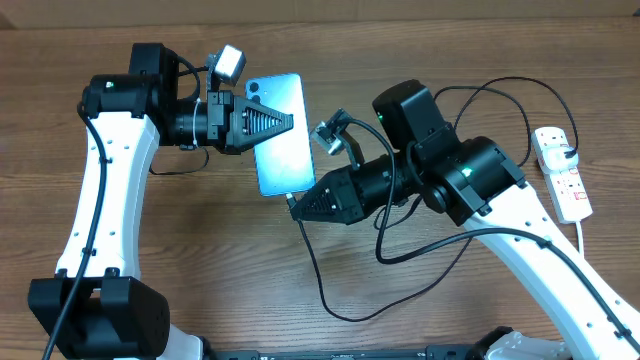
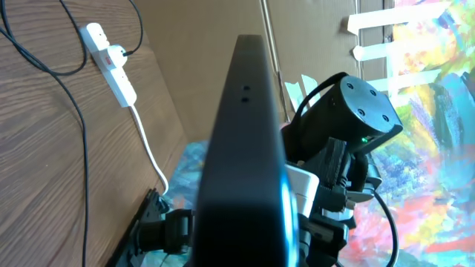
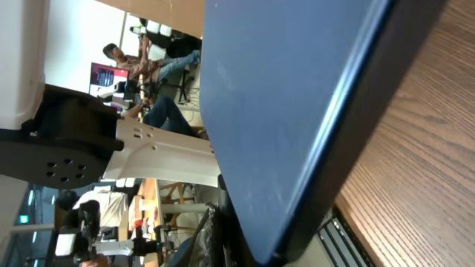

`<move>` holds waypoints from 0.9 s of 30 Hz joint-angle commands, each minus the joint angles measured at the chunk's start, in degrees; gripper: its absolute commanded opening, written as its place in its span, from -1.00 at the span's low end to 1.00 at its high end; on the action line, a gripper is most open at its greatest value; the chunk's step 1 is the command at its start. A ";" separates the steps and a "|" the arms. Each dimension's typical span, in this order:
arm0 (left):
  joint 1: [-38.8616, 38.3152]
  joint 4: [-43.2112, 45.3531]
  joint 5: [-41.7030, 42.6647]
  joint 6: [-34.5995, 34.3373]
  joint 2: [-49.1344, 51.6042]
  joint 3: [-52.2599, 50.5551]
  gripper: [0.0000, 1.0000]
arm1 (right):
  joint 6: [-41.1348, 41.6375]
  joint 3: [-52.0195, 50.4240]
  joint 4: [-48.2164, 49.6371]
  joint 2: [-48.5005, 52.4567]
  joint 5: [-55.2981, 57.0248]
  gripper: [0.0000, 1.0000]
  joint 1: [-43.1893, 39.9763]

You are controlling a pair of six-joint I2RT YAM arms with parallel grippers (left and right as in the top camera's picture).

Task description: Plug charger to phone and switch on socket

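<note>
My left gripper (image 1: 272, 124) is shut on the phone (image 1: 281, 132) and holds it above the table, blue back up, camera lenses at the far end. In the left wrist view the phone (image 2: 245, 148) shows as a dark edge. In the right wrist view its blue back (image 3: 289, 111) fills the middle of the frame. My right gripper (image 1: 302, 205) sits at the phone's near short edge, shut on the charger's connector tip. The black charger cable (image 1: 312, 258) loops from there over the table. Its plug (image 1: 566, 153) sits in the white socket (image 1: 563, 180) at the far right.
The socket (image 2: 111, 63) and its white cord (image 2: 152, 159) also show in the left wrist view, with the black cable (image 2: 86, 170) across the wood. The cable's loops lie under and around the right arm (image 1: 470, 175). The table's front edge is near the arm bases.
</note>
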 commanded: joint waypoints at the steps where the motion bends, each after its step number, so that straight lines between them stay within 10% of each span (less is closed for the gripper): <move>1: -0.28 0.00 2.62 -0.57 -0.46 0.81 -0.92 | -0.13 -0.24 0.46 -0.50 -0.31 -0.92 -0.90; 27: -0.28 -0.02 2.67 -0.87 -0.46 0.79 -0.91 | 10.40 -0.24 8.59 -0.50 6.82 -0.92 -0.81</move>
